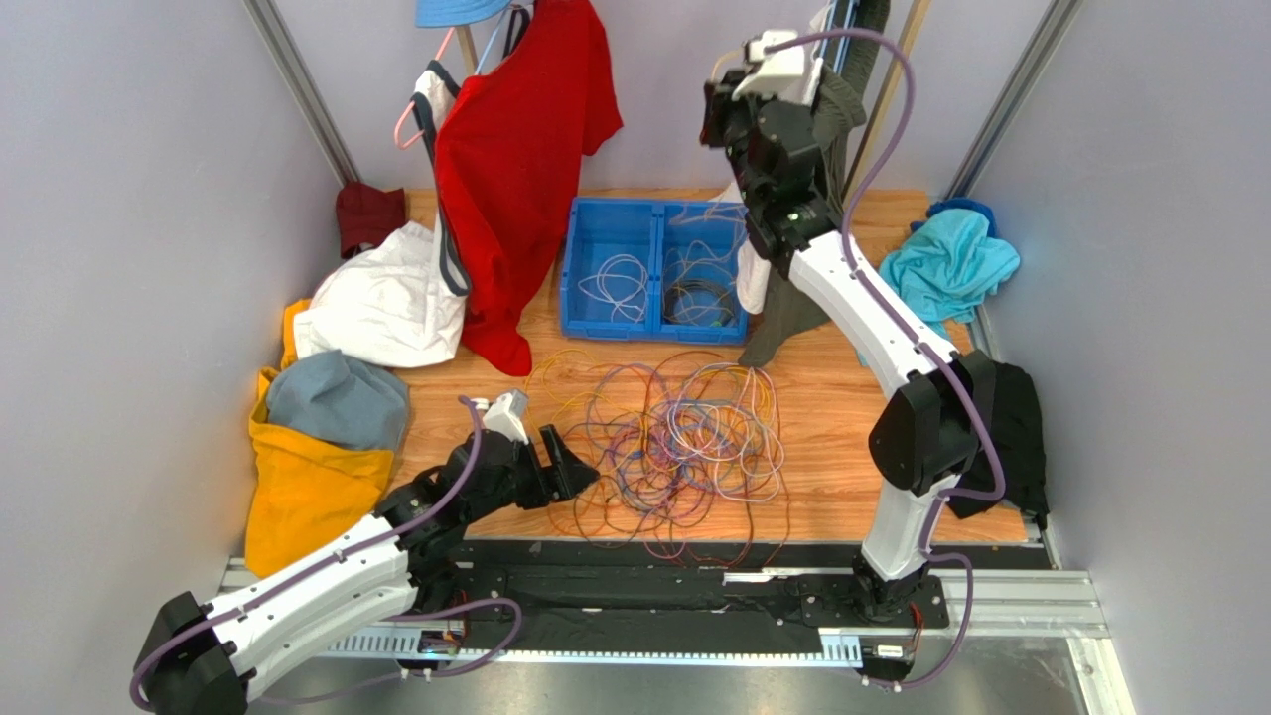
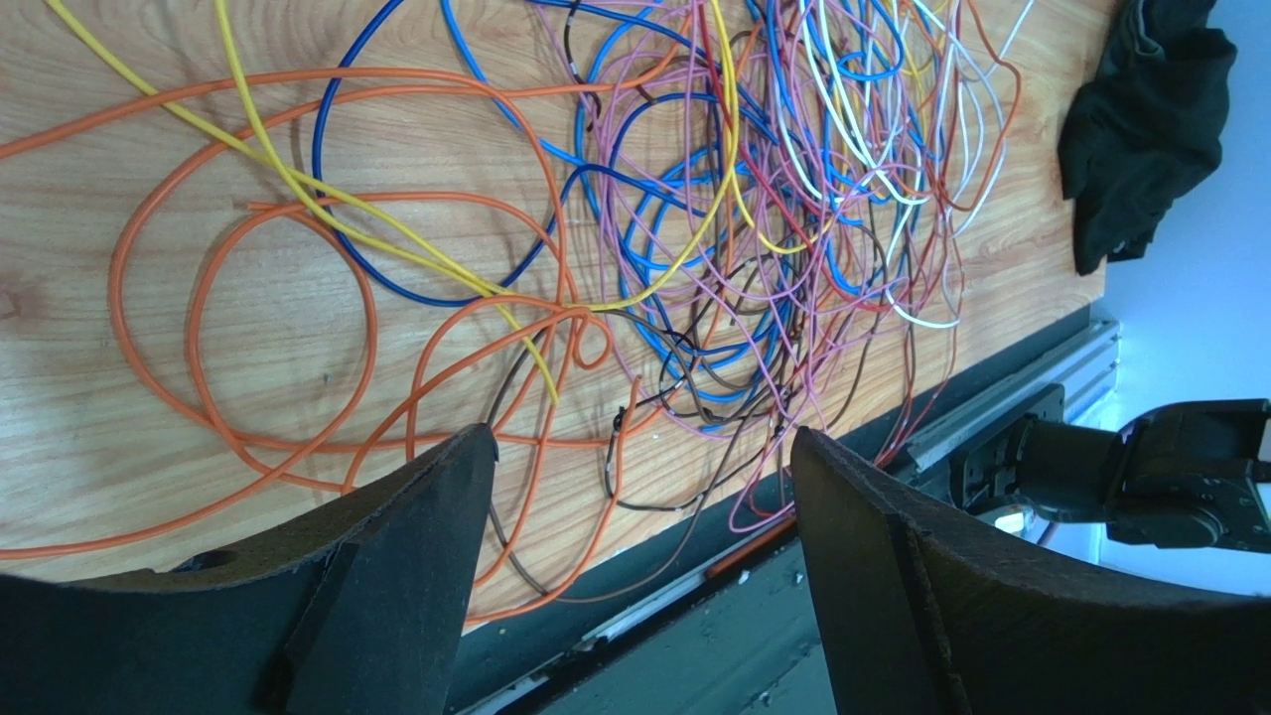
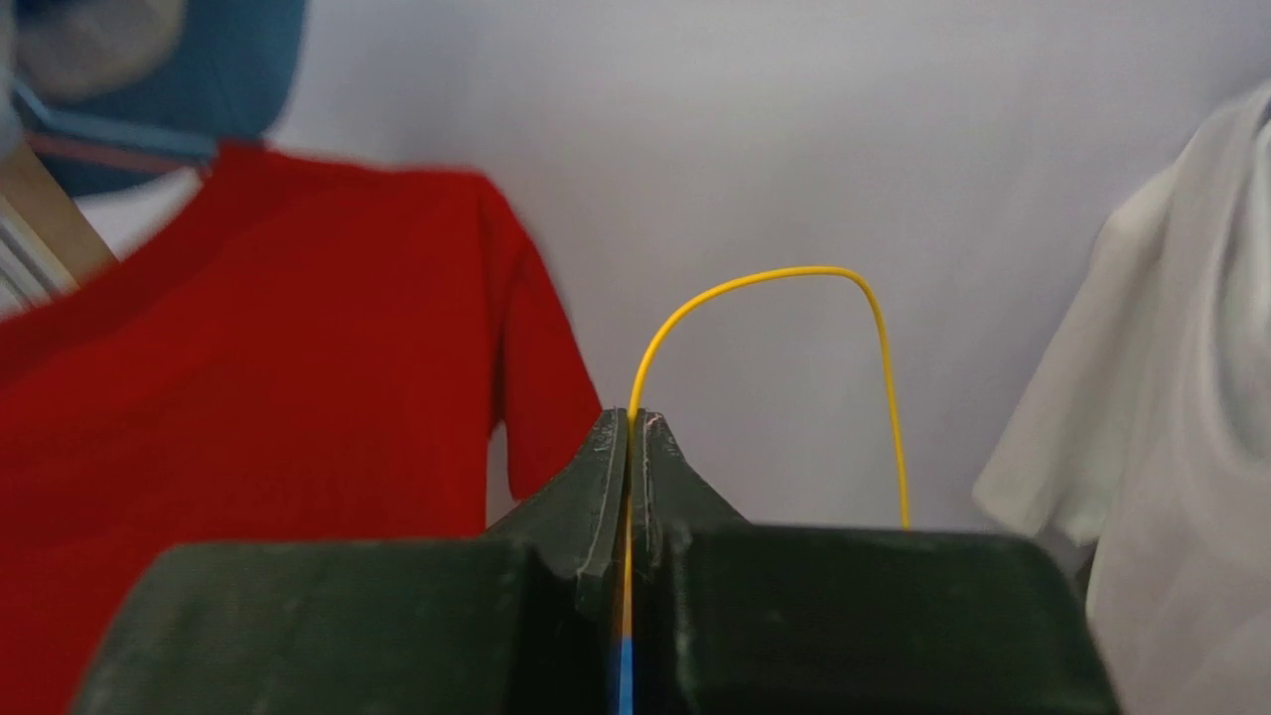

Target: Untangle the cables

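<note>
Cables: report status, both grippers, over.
Right gripper shut on yellow cable, up high. Left gripper open over tangle, near edge. Loops interlaced; no other obstruction seen.

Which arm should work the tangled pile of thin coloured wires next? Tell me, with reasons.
Left. The left gripper hangs open, low at the near left edge of the tangled pile of thin coloured wires; the right gripper, raised high, is shut on a thin yellow wire.

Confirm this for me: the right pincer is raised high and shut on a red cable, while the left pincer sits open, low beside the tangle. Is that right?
Not quite. The right pincer is shut on a yellow cable, not a red one, as the right wrist view shows. The rest holds: it is raised high, and the left pincer sits open, low beside the tangle.
</note>
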Motion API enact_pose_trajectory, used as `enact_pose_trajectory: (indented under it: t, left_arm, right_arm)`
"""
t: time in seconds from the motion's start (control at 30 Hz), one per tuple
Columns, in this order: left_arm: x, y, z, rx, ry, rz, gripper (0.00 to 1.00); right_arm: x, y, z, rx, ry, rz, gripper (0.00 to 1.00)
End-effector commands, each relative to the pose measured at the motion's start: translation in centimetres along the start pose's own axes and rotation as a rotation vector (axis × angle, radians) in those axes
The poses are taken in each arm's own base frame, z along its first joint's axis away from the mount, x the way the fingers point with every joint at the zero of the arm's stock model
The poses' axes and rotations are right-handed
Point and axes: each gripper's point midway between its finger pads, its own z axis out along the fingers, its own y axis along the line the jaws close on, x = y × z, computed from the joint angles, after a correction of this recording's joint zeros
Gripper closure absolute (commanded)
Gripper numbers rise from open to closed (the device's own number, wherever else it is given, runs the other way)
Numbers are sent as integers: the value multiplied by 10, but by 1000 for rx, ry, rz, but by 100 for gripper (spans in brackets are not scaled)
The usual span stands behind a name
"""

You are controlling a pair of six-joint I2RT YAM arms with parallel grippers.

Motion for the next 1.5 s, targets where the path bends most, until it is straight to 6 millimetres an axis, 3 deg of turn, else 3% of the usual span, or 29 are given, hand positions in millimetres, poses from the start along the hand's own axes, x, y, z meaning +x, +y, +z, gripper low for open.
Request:
enact_pose_trajectory:
  t: [0.0, 0.23, 0.37, 0.43, 0.5, 0.53, 0.6, 0.63, 0.83, 0.93, 0.97, 1.07, 1.17, 1.47]
  left_arm:
    - [-7, -13, 1, 55, -26, 11, 18]
    - [-5, -16, 3, 68, -13, 14, 18]
    - [-3, -16, 3, 76, -10, 6, 18]
    - [-3, -17, 4, 80, -9, 5, 18]
    - [-2, -16, 3, 81, -5, 5, 19]
    - [-3, -17, 3, 82, -6, 6, 19]
    - [-1, -16, 2, 83, -3, 7, 19]
    - [-2, -16, 2, 81, -3, 8, 19]
    - [-1, -12, 1, 71, -6, 9, 19]
    - [-1, -12, 1, 71, -9, 8, 19]
    - [-1, -12, 1, 71, -9, 6, 19]
    - [-2, -14, 0, 76, -7, 8, 19]
    - [-1, -13, -1, 68, 2, 8, 19]
    - [-6, -19, -6, 75, -14, 1, 19]
  right_arm:
    - [21, 6, -16, -57, 19, 62, 100]
    - [63, 13, -41, -75, 154, 123, 100]
    - [94, 2, -46, -12, 250, 97, 100]
    - [137, -9, -48, 31, 374, 49, 100]
    - [166, -15, -53, 51, 489, -9, 100]
    - [197, -19, -54, 60, 560, -36, 100]
    - [219, -22, -58, 64, 646, -59, 100]
    - [241, -25, -61, 71, 692, -70, 100]
    - [282, -43, -72, 145, 780, -107, 100]
    - [289, -54, -81, 196, 811, -114, 96]
    - [290, -55, -83, 196, 817, -109, 77]
    - [284, -54, -91, 204, 826, -88, 47]
    - [267, -50, -98, 207, 843, -52, 34]
    - [225, -21, -129, 152, 857, -61, 32]
